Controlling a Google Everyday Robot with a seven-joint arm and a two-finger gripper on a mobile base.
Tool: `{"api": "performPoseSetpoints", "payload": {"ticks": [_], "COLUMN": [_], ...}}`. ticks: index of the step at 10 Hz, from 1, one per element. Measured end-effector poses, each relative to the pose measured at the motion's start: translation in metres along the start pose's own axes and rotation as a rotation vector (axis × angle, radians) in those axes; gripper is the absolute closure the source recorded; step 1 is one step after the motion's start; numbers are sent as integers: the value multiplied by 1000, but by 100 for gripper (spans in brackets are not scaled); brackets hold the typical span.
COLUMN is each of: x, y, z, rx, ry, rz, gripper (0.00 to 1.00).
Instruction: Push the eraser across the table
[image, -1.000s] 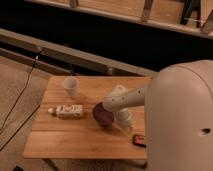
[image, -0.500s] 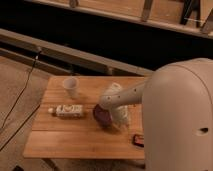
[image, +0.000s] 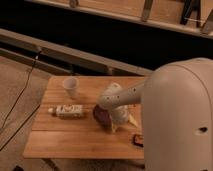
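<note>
The eraser (image: 137, 140), a small dark block with reddish edging, lies near the front right of the wooden table (image: 75, 142), partly hidden by my white body. My arm reaches in from the right. The gripper (image: 118, 118) hangs at the table's middle, over the right side of the dark maroon bowl (image: 101, 115). It is up and to the left of the eraser and does not touch it.
A white labelled bottle (image: 66, 110) lies on its side left of the bowl. A pale cup (image: 71, 86) stands at the back left. A dark wall with a ledge runs behind the table. A cable (image: 22, 95) trails across the floor on the left.
The arm's end has shifted a little to the left over the bowl. The eraser, bottle and cup have not moved.
</note>
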Motion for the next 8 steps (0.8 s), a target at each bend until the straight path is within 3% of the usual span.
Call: {"api": "performPoseSetpoints", "payload": {"ticks": [5,6,8], "x": [0,0,0], "y": [0,0,0], "z": [0,0,0], "rx": [0,0,0], "ry": [0,0,0], "rz": [1,1,1], "gripper": [24,27,44]}}
